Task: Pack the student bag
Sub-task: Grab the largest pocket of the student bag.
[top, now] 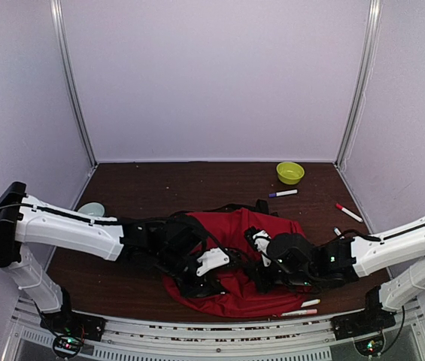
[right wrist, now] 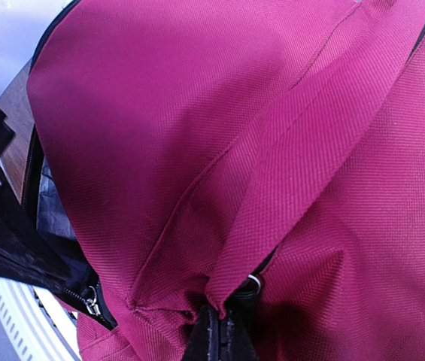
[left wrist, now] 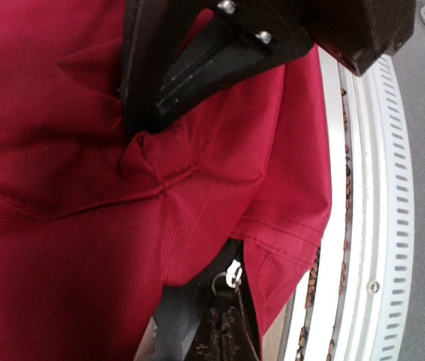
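Lying crumpled toward the 6 o'clock edge of the counter [top: 159, 188], the student bag [top: 235, 226] sits between both arms. The left fingers [left wrist: 197, 68] are at 6 o'clock in the left wrist view, at a zipper pull on the bag. The red cloth spreads toward 9 o'clock, and the zipper pull [left wrist: 233, 274] hangs at 6 o'clock. The right fingers [right wrist: 210, 342], at 6 o'clock in the right wrist view, are closed on the end of a red fabric band [right wrist: 325, 128] that runs up to 1 o'clock, with bag cloth on both sides.
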Robot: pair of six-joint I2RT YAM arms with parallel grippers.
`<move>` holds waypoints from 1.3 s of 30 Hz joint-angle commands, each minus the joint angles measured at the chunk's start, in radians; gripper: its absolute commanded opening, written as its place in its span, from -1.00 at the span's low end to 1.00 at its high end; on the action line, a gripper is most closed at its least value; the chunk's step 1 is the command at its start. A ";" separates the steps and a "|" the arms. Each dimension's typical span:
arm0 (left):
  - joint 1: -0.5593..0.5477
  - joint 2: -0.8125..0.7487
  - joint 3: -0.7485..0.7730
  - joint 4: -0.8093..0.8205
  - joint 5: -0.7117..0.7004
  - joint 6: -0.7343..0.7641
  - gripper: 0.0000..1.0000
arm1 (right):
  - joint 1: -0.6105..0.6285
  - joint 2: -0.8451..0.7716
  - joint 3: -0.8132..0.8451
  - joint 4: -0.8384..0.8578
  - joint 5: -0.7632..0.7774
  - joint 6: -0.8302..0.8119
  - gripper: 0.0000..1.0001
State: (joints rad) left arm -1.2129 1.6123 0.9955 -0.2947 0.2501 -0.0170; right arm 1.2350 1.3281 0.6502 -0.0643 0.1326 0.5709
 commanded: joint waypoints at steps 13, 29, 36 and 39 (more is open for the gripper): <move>-0.004 -0.059 0.007 -0.074 -0.090 -0.029 -0.64 | 0.000 -0.017 0.008 -0.030 0.037 -0.028 -0.98; -0.027 0.097 0.018 0.069 -0.034 0.075 -0.03 | -0.002 -0.024 0.000 -0.054 0.025 -0.034 -0.81; -0.027 0.120 -0.025 0.125 -0.051 0.064 -0.38 | -0.002 -0.020 0.009 -0.054 0.020 -0.040 -0.84; -0.027 0.126 -0.037 0.156 -0.061 0.066 -0.60 | -0.002 -0.018 0.008 -0.055 0.017 -0.040 -0.86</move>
State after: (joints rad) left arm -1.2373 1.7168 0.9821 -0.2184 0.2089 0.0406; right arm 1.2350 1.3109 0.6502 -0.1020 0.1337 0.5449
